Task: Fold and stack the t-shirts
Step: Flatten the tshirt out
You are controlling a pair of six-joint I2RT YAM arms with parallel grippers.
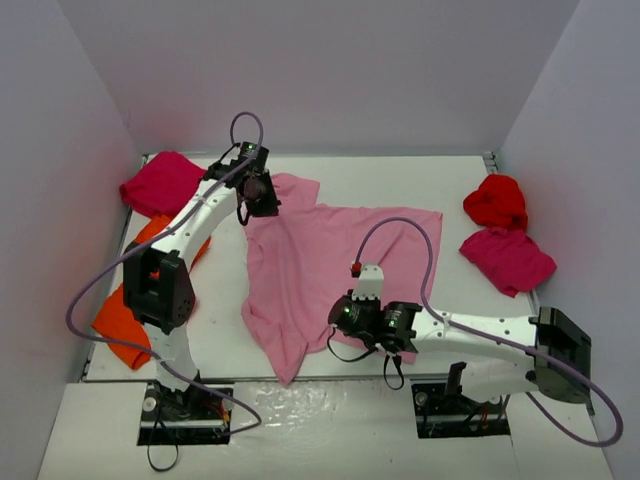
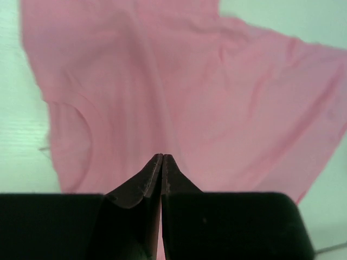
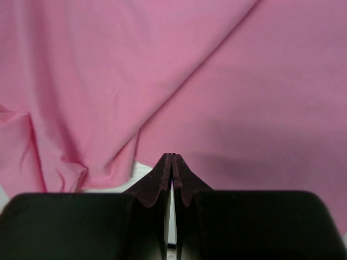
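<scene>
Soft, even overhead light brightens the flat white tabletop in the top view, with faint shadows and a sheen along the near edge, while both wrist views show the light pink cloth t-shirt slightly blurred.

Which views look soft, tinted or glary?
Top view: sharp, evenly lit, faint glare on the near ledge. Left wrist: pink shirt slightly soft, table looks greenish. Right wrist: shirt fills frame, soft, shadow ahead of the right gripper.
</scene>
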